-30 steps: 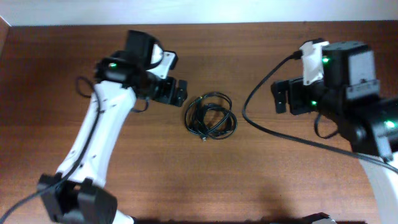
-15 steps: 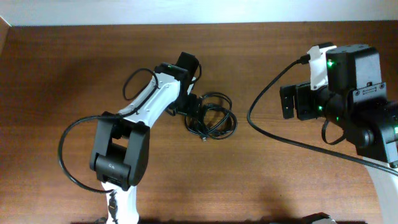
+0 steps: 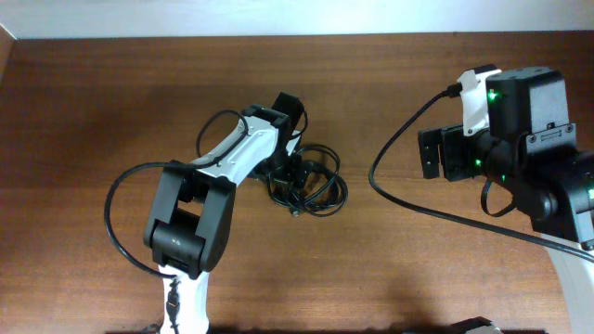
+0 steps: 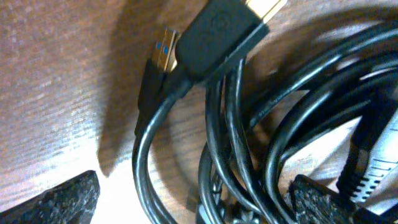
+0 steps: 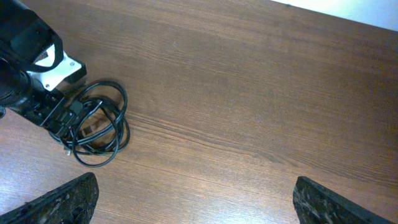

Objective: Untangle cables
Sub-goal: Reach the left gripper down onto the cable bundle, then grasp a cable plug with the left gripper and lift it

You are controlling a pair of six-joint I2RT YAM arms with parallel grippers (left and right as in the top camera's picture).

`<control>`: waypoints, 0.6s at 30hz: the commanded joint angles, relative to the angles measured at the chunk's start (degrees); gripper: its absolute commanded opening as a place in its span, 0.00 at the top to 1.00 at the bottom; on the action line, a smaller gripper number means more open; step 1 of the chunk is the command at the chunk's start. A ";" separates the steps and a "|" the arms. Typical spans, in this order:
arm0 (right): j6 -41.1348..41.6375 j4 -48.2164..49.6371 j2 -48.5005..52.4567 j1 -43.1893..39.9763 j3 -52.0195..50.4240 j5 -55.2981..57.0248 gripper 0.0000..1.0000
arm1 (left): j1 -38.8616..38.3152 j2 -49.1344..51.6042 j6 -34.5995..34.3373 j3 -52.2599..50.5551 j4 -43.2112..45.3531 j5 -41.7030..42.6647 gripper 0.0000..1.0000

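Observation:
The cables (image 3: 320,181) lie as one small black coil on the brown table, mid-frame in the overhead view. My left gripper (image 3: 284,173) is down on the coil's left side. In the left wrist view its fingers (image 4: 193,202) are wide apart and several strands of the cables (image 4: 236,130) run between them. A blue-tongued USB plug (image 4: 163,53) and a larger gold-tipped plug (image 4: 230,28) lie just ahead. My right gripper (image 3: 429,153) is open and empty, held above the table far right of the coil. The right wrist view shows the coil (image 5: 99,127) and its own fingers (image 5: 196,199) over bare wood.
A thick black robot wire (image 3: 408,199) loops across the table between the coil and the right arm. The left arm's own wire (image 3: 116,218) arcs out to the left. The table's far edge meets a white wall (image 3: 278,17).
My left arm has swung right and come down onto the coil's left side, fingers around strands; the coil has shifted slightly down-left. The right arm has barely moved.

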 commanded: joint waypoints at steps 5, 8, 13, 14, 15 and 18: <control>-0.39 -0.52 2.84 0.35 0.52 0.52 0.01 | 0.13 -0.24 -0.31 12.22 -7.52 1.09 0.01; -0.42 -1.16 5.75 0.35 0.52 0.59 0.01 | 0.57 -0.24 -2.43 12.35 -10.40 -5.46 0.01; -0.39 -1.33 5.81 0.35 0.52 1.42 0.01 | 0.94 -0.22 -3.50 8.09 -7.43 -7.52 0.01; -0.39 -1.33 5.81 0.35 0.52 1.42 0.01 | 0.94 -0.22 -3.50 5.97 -5.88 -7.52 0.01; -0.39 -1.33 5.81 0.35 0.52 1.42 0.01 | 0.94 -0.22 -3.50 4.33 -4.98 -7.39 0.01; -0.42 -1.36 5.81 0.35 0.52 1.42 0.01 | 0.96 -0.22 -3.52 3.82 -4.68 -9.57 0.01</control>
